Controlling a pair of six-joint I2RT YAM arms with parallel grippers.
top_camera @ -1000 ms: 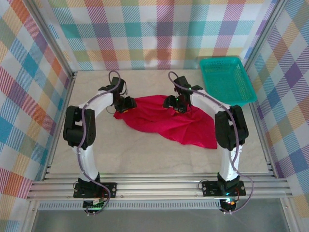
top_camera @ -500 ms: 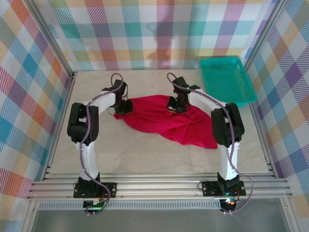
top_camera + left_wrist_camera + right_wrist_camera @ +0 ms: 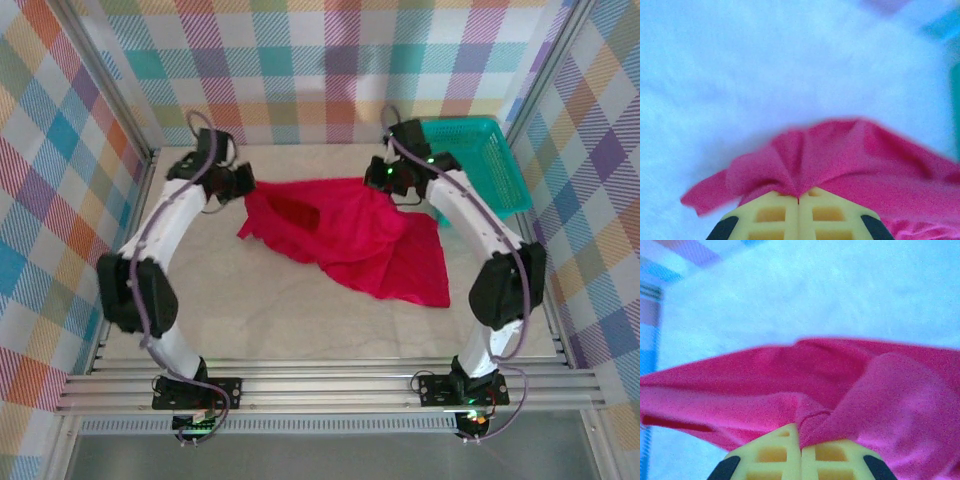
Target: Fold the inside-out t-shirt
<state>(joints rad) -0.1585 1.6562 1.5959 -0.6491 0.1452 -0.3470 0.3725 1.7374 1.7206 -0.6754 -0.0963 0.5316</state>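
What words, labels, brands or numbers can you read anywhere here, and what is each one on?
No readable text in any view.
Shirt: plain red cloth, no print or lettering visible.
Basket: plain teal, no label visible.
Left claw and right claw: plain yellow, unmarked.

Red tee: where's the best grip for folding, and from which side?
Probably its far edge, one end each, approached from the outer sides. The left end effector and right end effector are shut there now, the t-shirt edge hangs spread between them and the rest trails onto the table.
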